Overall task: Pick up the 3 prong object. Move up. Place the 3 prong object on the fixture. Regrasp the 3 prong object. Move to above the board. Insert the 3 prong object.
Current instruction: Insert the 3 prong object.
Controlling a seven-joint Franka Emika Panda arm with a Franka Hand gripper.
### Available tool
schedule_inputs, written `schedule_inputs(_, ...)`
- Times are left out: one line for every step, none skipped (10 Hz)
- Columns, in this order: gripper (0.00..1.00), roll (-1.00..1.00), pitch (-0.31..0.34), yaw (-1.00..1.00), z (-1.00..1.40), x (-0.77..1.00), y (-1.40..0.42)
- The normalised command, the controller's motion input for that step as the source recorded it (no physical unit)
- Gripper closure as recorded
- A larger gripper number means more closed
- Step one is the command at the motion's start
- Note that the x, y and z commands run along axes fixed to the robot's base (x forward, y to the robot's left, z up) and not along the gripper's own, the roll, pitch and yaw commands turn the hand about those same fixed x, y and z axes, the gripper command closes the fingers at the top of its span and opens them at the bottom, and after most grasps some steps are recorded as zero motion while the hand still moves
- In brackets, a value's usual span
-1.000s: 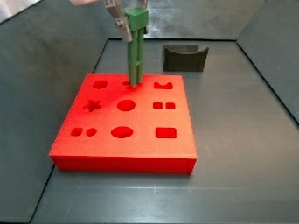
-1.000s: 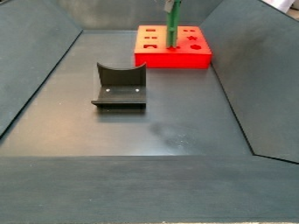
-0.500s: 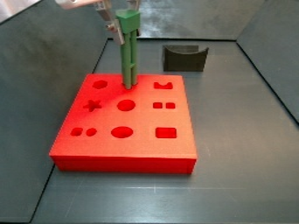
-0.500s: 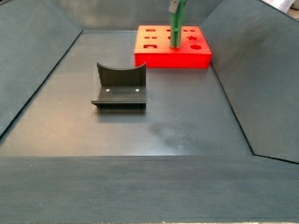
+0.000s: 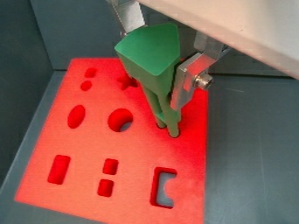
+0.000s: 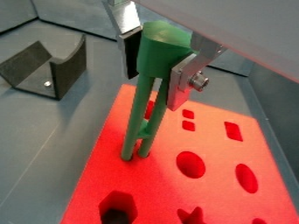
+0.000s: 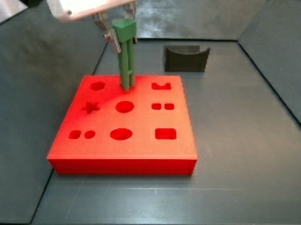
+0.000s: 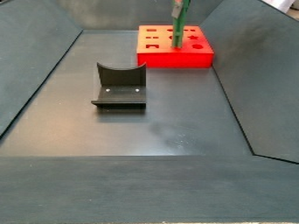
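My gripper (image 7: 119, 24) is shut on the thick top end of the 3 prong object (image 7: 123, 60), a slim green peg held upright with its prongs pointing down. Both wrist views show the silver fingers (image 5: 194, 73) (image 6: 187, 75) pressed against the peg's head (image 5: 152, 54) (image 6: 160, 58). The prong tips (image 5: 172, 132) (image 6: 133, 154) sit at the surface of the red board (image 7: 123, 151) (image 8: 176, 59), in the middle of its far row of holes. I cannot tell whether they are inside a hole. The dark fixture (image 7: 186, 58) (image 8: 119, 87) (image 6: 48, 66) stands bare, apart from the board.
Grey bin walls slope up around the floor (image 8: 163, 131) on all sides. The board's other holes, such as a star (image 7: 91, 107), circles and squares, stand open around the peg.
The gripper with the peg has drifted a little to the left over the board's far row. It stays shut on the peg. The fixture has not moved.
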Motion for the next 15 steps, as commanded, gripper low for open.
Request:
schedule_inputs(1.0,0.4,-0.064,0.43,-0.45,0.0,0.0)
schedule_inputs(1.0,0.25,-0.083,0.27,-0.73,0.01,0.0)
schedule_inputs(1.0,0.14,-0.066,0.13,-0.95,0.11,0.0)
schedule_inputs(1.0,0.09,-0.047,0.0,-1.0,0.14,-0.22)
schedule_inputs(1.0,0.06,-0.024,-0.11,-1.0,0.33,-0.28)
schedule_inputs(1.0,0.06,0.0,-0.22,-1.0,0.36,-0.28)
schedule_inputs(1.0,0.04,0.0,-0.32,-1.0,0.41,-0.25)
schedule_inputs(1.0,0.0,0.027,-0.26,-1.0,0.45,-0.17)
schedule_inputs(1.0,0.0,0.049,-0.13,-1.0,0.54,-0.08)
schedule_inputs(1.0,0.0,0.06,0.0,-1.0,0.56,0.01)
schedule_inputs(1.0,0.02,0.0,0.12,-1.0,0.43,0.2)
schedule_inputs(1.0,0.07,-0.026,0.19,-1.0,0.31,0.32)
schedule_inputs(1.0,0.04,-0.104,0.12,-0.89,0.27,0.38)
schedule_inputs(1.0,0.07,-0.189,0.09,-0.75,0.02,0.38)
schedule_inputs(1.0,0.1,-0.209,0.0,-0.76,-0.07,0.21)
